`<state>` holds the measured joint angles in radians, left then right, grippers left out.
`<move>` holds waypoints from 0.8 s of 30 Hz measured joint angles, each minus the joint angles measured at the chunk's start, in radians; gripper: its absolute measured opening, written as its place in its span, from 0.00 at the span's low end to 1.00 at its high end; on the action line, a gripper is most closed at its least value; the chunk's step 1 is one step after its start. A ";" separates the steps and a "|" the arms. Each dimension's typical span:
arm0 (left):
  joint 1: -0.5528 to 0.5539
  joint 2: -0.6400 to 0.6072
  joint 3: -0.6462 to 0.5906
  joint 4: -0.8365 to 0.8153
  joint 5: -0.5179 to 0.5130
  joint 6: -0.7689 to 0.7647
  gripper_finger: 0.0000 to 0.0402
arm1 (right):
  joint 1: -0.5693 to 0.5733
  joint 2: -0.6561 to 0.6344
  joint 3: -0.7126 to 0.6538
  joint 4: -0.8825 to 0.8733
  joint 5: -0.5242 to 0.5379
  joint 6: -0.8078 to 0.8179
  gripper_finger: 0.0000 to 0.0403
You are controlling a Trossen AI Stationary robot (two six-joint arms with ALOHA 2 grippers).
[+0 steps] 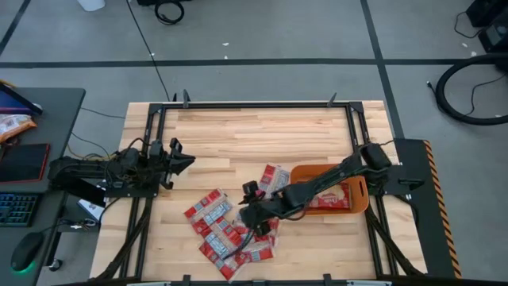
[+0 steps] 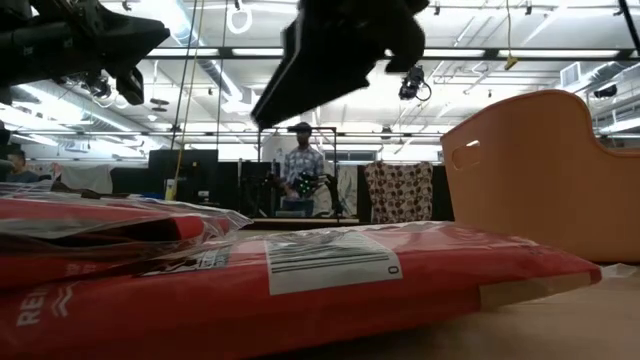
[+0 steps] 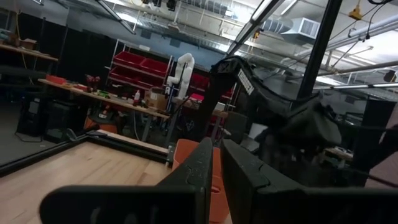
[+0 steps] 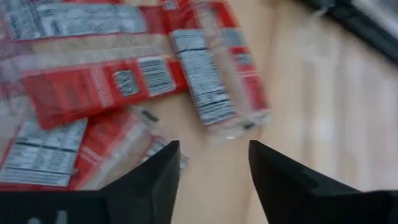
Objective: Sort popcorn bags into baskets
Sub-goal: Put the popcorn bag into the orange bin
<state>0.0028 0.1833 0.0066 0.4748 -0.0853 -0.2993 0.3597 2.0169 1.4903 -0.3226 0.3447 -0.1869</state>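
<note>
Several red popcorn bags [image 1: 226,230] lie in a loose overlapping pile on the wooden table, near its front edge; they fill much of the right wrist view's left half and the low view's foreground [image 2: 300,280]. One more bag [image 1: 274,179] lies flat beside the orange tub [image 1: 317,169], which holds a few red bags [image 1: 329,199]. My right gripper [image 1: 248,214] [image 4: 214,165] hovers open above the pile's right side, touching nothing. My left gripper [image 1: 178,159] [image 3: 217,177] waits shut at the table's left side, raised off the wood.
The tub [image 2: 540,170] sits at the table's right side, under my right arm's forearm. Bare wood stretches across the table's far half [image 1: 254,131]. A black frame rail runs round the table [image 1: 254,106]. A person [image 2: 300,170] stands in the room beyond.
</note>
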 joint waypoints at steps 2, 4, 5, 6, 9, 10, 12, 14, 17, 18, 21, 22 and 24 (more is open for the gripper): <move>0.000 0.000 0.000 0.001 0.000 0.000 0.09 | -0.011 0.038 0.034 -0.004 -0.041 0.002 0.53; 0.000 0.000 0.000 0.003 -0.008 0.000 0.09 | -0.018 0.078 0.078 -0.025 -0.055 0.000 0.56; 0.000 0.000 0.000 0.003 -0.013 0.000 0.09 | -0.021 0.101 0.104 -0.030 -0.054 -0.003 0.57; 0.000 0.000 0.000 0.003 -0.017 0.000 0.09 | -0.023 0.122 0.129 -0.032 -0.048 -0.011 0.58; 0.000 0.000 0.000 0.003 -0.019 0.000 0.09 | -0.023 0.185 0.193 -0.050 -0.015 -0.057 0.59; 0.000 0.000 0.000 0.002 -0.019 0.000 0.09 | -0.023 0.207 0.211 -0.051 0.000 -0.072 0.59; 0.000 0.000 0.000 0.001 -0.020 0.000 0.09 | -0.022 0.244 0.238 -0.055 0.031 -0.107 0.59; 0.000 0.000 0.000 -0.001 -0.020 0.000 0.09 | -0.023 0.274 0.259 -0.055 0.072 -0.145 0.59; 0.000 0.000 0.000 -0.002 -0.019 0.000 0.09 | -0.023 0.304 0.278 -0.052 0.113 -0.194 0.59; 0.000 0.000 0.000 0.000 -0.019 0.000 0.09 | -0.023 0.308 0.279 -0.051 0.117 -0.207 0.59; 0.000 0.000 0.000 0.000 -0.020 0.005 0.09 | -0.023 0.317 0.281 -0.040 0.131 -0.233 0.58; 0.000 0.000 0.000 -0.001 -0.019 0.006 0.09 | -0.027 0.319 0.281 -0.038 0.136 -0.234 0.58; 0.000 0.000 0.000 0.000 -0.020 0.007 0.09 | -0.035 0.322 0.280 -0.043 0.129 -0.236 0.58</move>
<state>0.0027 0.1829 0.0067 0.4751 -0.1049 -0.2918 0.3249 2.3394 1.7706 -0.3657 0.4739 -0.4225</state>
